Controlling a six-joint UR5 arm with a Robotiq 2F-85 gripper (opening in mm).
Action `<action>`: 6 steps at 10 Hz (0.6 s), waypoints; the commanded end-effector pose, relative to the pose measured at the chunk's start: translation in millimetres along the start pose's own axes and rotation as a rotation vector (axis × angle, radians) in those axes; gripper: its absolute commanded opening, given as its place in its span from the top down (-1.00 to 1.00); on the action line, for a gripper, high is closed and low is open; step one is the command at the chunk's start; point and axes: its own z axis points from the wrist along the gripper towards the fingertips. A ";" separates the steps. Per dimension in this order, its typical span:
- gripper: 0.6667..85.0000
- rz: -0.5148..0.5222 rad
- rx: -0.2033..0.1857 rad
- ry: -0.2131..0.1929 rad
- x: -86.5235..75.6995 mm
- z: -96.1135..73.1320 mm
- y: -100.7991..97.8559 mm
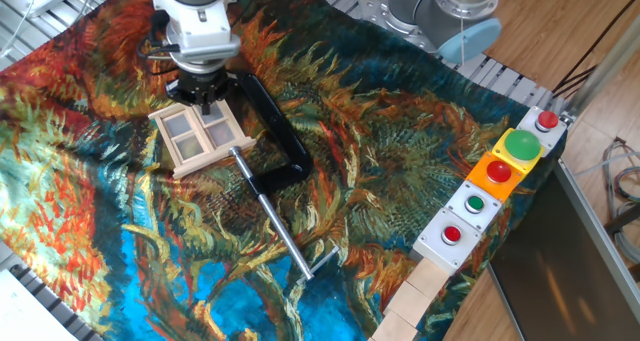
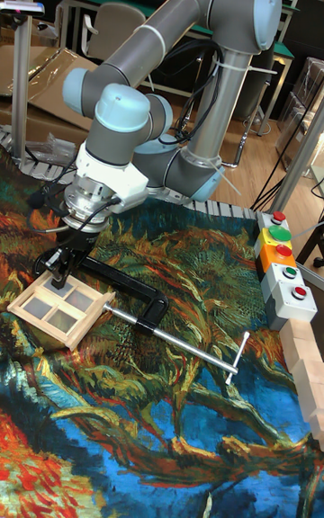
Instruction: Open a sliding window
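— What could go wrong from here, in your opinion?

— The sliding window (image 1: 201,136) lies flat on the painted cloth (image 1: 380,131) that covers the counter, and a clamp seems to fix it. The black C-clamp (image 1: 272,131) is just beside its right edge, with the steel rod (image 1: 275,221) running toward the near side, but I cannot tell if the clamp really holds the frame. If not, a push on the sash may drag the whole window over the cloth — then the sash does not slide in its frame at all.

— Anything else?

— The cloth itself can wrinkle under such a push. Also the gripper (image 1: 204,99) is close to the clamp's arm, so a sideways move to the right could knock it.

— Where is the window relative to the fingers?

— In the fixed view the window is at the far left part of the counter, directly on the near side of the fingers (image 2: 65,273). They point down at the far edge of the frame, about at the middle crossbar. In the tall fixed view the gripper (image 2: 59,277) seems to meet the top of the frame, but real contact I cannot confirm.

— Are the fingers open or closed?

— They look drawn together, with almost no gap, and they grip nothing that I can see. Still, they are small and dark in both views, so I cannot tell for certain.

— And the window, is it open?

— It looks not yet opened; the four panes sit evenly in the frame.
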 end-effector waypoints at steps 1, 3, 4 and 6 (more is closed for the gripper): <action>0.98 -0.001 0.009 0.011 7.3 -0.6 -3.2; 0.98 0.009 -0.004 0.001 15.4 0.8 -1.5; 0.98 0.014 -0.005 -0.004 16.1 2.6 -1.4; 0.98 0.022 -0.006 -0.016 9.7 4.5 1.0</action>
